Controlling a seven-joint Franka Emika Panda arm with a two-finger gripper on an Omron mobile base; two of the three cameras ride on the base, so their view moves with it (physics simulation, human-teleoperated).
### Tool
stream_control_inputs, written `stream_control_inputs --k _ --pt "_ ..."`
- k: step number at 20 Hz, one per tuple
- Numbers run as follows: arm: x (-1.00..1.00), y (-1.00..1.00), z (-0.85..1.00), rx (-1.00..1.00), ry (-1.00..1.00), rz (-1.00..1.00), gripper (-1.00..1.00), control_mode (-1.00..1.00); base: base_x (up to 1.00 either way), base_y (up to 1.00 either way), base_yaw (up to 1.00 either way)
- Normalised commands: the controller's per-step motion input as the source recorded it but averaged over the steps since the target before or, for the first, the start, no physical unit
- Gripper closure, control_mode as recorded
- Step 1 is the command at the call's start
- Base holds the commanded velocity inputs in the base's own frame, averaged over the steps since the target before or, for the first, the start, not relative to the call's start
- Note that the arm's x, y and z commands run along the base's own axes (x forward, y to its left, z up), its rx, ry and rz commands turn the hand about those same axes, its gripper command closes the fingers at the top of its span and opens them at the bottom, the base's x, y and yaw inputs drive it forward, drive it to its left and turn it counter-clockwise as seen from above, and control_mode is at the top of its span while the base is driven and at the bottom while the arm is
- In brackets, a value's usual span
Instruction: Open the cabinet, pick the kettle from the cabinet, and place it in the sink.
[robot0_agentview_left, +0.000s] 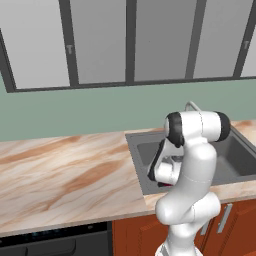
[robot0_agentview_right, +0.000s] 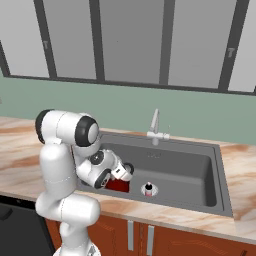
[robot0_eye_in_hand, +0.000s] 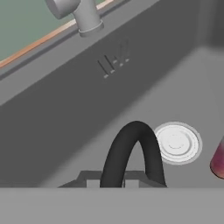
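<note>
Kettle (robot0_agentview_right: 119, 185) upright in sink (robot0_agentview_right: 200, 150), hand (robot0_eye_in_hand: 113, 183) clamped on handle (robot0_eye_in_hand: 131, 151).

My arm (robot0_agentview_right: 60, 165) was glossy white, built of fat rounded tube segments, with dark, nearly black bands capping the joints. The hand (robot0_agentview_right: 107, 170) was white too, with dark discs on its sides. I made out no cables, screws or lettering.

Dark red kettle (robot0_agentview_right: 119, 185) inside sink (robot0_agentview_right: 190, 170)
</note>
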Motion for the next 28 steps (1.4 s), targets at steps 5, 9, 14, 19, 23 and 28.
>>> stream_control_inputs --k 5,9,14,19,23,28 --pt "-0.02 0.04 -0.11 0.00 -0.03 -0.15 -1.00 -1.00 0.00 0.00 0.00" --pt "-0.10 0.06 -0.09 0.00 -0.03 -0.15 -1.00 -1.00 0.00 0.00 0.00" --pt "-0.06 0.14 -0.04 0.00 -0.01 -0.16 -1.00 -1.00 0.00 0.00 0.00" --pt "0.00 0.25 -0.06 0.00 0.00 -0.17 -1.00 -1.00 0.00 0.00 0.00" --pt "0.05 0.20 -0.07 0.00 0.00 -0.17 -1.00 -1.00 0.00 0.00 0.00" --pt "0.14 0.03 -0.01 0.00 0.00 -0.11 -1.00 -1.00 0.00 0.00 0.00"
